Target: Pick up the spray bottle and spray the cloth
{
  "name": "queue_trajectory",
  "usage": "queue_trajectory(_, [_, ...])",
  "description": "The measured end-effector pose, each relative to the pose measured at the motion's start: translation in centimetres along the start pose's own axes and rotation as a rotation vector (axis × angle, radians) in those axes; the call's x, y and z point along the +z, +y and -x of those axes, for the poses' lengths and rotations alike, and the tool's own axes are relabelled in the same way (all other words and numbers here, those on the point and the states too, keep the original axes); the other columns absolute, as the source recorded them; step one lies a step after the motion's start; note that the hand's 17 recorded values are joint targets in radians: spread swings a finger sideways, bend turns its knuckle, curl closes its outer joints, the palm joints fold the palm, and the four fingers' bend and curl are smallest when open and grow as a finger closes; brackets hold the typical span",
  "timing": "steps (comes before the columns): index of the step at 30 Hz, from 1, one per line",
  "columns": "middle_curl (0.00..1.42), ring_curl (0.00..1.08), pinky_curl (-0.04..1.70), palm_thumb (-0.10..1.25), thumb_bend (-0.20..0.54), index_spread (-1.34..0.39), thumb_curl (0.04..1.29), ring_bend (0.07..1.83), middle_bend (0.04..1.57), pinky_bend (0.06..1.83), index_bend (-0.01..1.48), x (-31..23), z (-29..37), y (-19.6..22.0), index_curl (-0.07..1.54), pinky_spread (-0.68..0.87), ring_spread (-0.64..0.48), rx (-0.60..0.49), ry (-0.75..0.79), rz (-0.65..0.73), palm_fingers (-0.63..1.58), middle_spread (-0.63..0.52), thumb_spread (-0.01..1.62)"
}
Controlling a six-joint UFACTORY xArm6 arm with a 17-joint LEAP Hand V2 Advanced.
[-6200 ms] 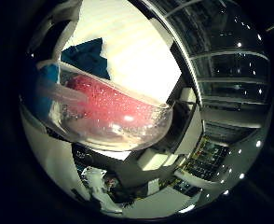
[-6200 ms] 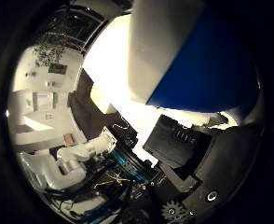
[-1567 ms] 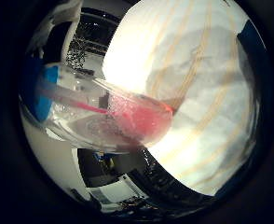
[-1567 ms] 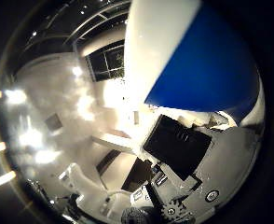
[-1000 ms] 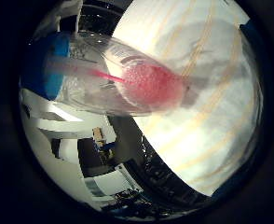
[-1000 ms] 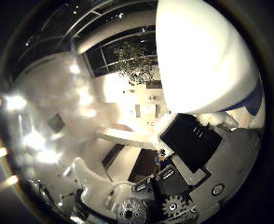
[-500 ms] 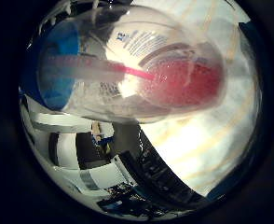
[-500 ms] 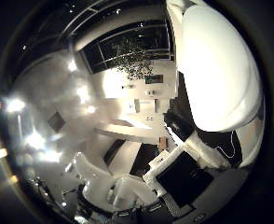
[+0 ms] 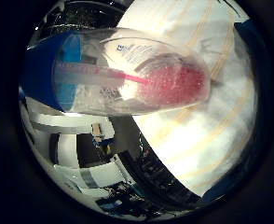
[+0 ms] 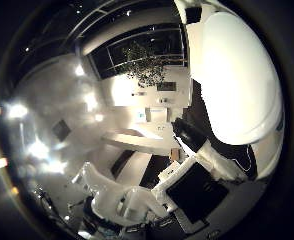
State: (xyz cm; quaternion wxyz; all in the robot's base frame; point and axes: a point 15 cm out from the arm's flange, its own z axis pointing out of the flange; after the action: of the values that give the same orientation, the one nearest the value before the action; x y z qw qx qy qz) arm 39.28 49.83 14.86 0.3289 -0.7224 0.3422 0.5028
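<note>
Robot hand [image 10: 187, 195] has let go of spray bottle [image 9: 132, 74], standing on table close to palm; pink liquid inside; streaked tabletop [image 9: 207, 126] beyond bottle.

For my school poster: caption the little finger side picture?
Clear spray bottle of red liquid standing on a streaked white tabletop.

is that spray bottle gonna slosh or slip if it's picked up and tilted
Probably some sloshing: the clear spray bottle looks only partly filled, its pink liquid pooled at one end. That likely keeps it fairly light, with weight shifting as it tilts. The smooth glossy plastic could be slippery. Behind it, the streaked tabletop looks hard.
</note>
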Motion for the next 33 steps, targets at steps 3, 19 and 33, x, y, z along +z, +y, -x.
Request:
queue_trajectory(3, [0.36, 0.33, 0.63, 0.76, -0.023, -0.38, 0.46, 0.67, 0.33, 0.44, 0.17, -1.0, -0.5, -0.1, 0.4, 0.32, 0.0, 0.001, 0.01, -0.007, 0.26, 0.0, 1.05])
queue_trajectory(19, [0.37, 0.32, 0.59, 0.75, -0.022, -0.37, 0.44, 0.64, 0.29, 0.49, 0.17, -7.0, -0.6, -0.3, 0.34, 0.26, 0.02, -0.007, 0.026, -0.051, 0.26, 0.0, 1.06])
queue_trajectory(33, [0.38, 0.32, 0.56, 0.74, -0.023, -0.37, 0.44, 0.64, 0.29, 0.51, 0.18, -12.5, 3.2, 2.9, 0.34, 0.25, 0.02, -0.043, 0.052, -0.1, 0.27, 0.0, 1.06])
